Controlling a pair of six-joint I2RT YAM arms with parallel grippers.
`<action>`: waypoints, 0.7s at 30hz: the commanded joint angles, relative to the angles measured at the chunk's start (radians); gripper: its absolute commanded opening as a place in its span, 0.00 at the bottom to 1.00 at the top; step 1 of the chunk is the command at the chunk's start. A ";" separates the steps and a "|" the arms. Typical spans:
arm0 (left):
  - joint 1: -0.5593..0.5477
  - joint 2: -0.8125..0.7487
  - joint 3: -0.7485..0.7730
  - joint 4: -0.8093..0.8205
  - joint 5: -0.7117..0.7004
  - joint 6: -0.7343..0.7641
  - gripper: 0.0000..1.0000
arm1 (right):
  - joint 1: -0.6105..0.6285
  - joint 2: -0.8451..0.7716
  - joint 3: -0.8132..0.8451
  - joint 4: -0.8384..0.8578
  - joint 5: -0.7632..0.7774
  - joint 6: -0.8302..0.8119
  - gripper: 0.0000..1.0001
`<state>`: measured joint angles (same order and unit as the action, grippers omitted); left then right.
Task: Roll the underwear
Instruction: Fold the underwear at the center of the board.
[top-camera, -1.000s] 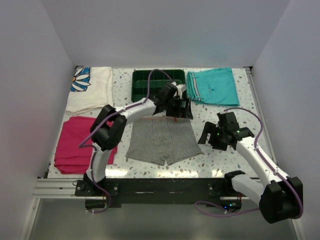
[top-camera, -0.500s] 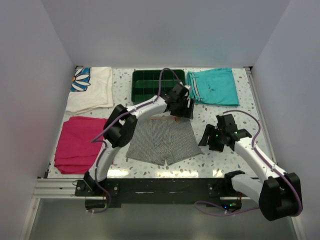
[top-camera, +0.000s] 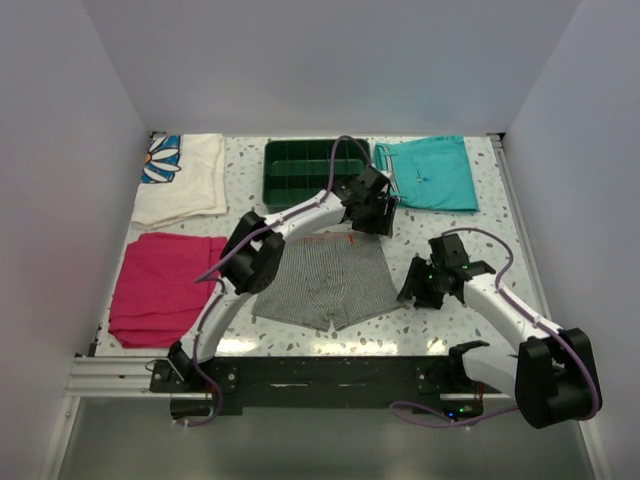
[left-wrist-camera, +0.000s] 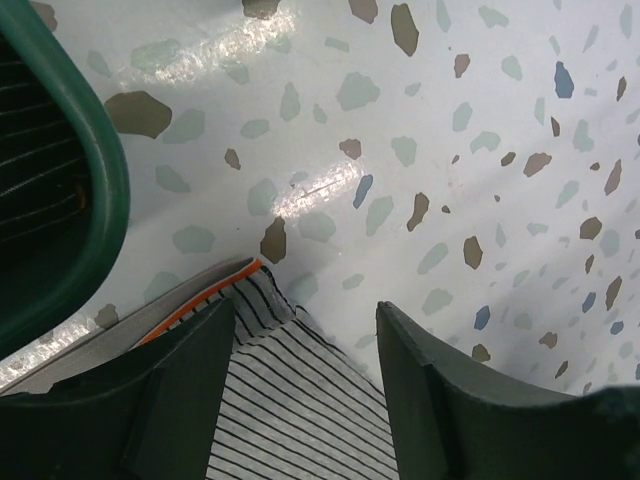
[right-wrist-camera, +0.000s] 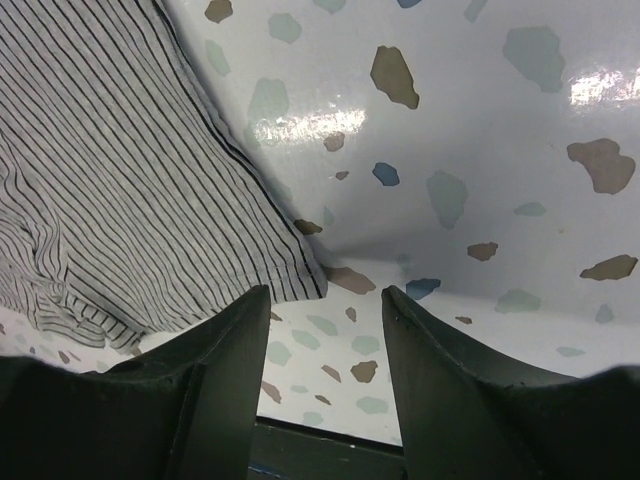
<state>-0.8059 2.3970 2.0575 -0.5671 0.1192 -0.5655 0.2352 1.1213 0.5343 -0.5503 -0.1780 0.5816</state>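
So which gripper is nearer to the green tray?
Left. The left gripper is beside the near right corner of the green tray, over a waistband corner of the underwear. The right gripper is farther off, at its leg hem corner.

Built as two like arms, left arm (top-camera: 300, 214) and right arm (top-camera: 508, 312): smooth white links joined by bulky, rounded black joints. Trailed by a thin purple cable (top-camera: 346, 139), looping free behind each wrist and running back along the links. Tipped with the left gripper (left-wrist-camera: 305, 318) and right gripper (right-wrist-camera: 325, 296), each with two broad, flat, matte fingers (left-wrist-camera: 175, 400), very dark green up close, black from above, narrowing to blunt tips. Lit by a small green light (top-camera: 431, 268) just behind the right gripper. Bolted, at the end far from the grippers, to a black rail (top-camera: 300, 375).
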 joint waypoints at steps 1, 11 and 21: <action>-0.007 0.013 0.032 -0.025 -0.030 -0.020 0.60 | -0.002 0.002 -0.008 0.053 -0.023 0.015 0.52; -0.006 0.044 0.055 -0.016 -0.041 -0.051 0.55 | -0.002 0.021 -0.016 0.082 -0.043 0.001 0.51; -0.012 0.002 0.038 -0.022 -0.027 -0.060 0.54 | -0.002 0.071 -0.050 0.141 -0.089 0.009 0.48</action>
<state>-0.8127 2.4252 2.0686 -0.5850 0.0883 -0.6098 0.2344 1.1721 0.5022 -0.4473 -0.2420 0.5877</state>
